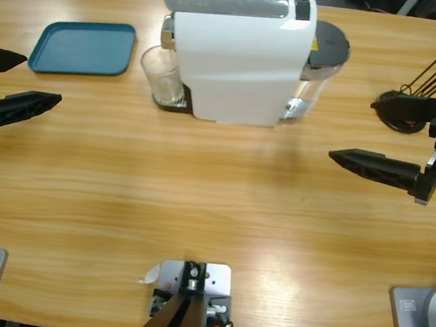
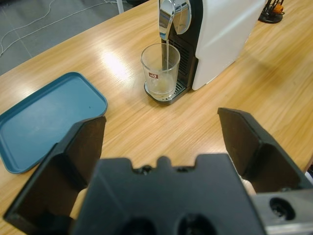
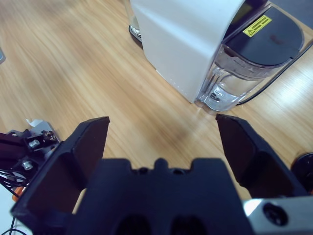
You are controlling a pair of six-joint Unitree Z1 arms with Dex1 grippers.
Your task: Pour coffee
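Left black gripper (image 2: pixel 161 142), jaws wide and empty, points straight at the clear round glass (image 2: pixel 160 72) (right gripper (image 3: pixel 161 142), also wide, is farther).

Glass (image 1: pixel 162 76) under machine (image 1: pixel 240 57) spout (tray (image 1: pixel 83 47) left).
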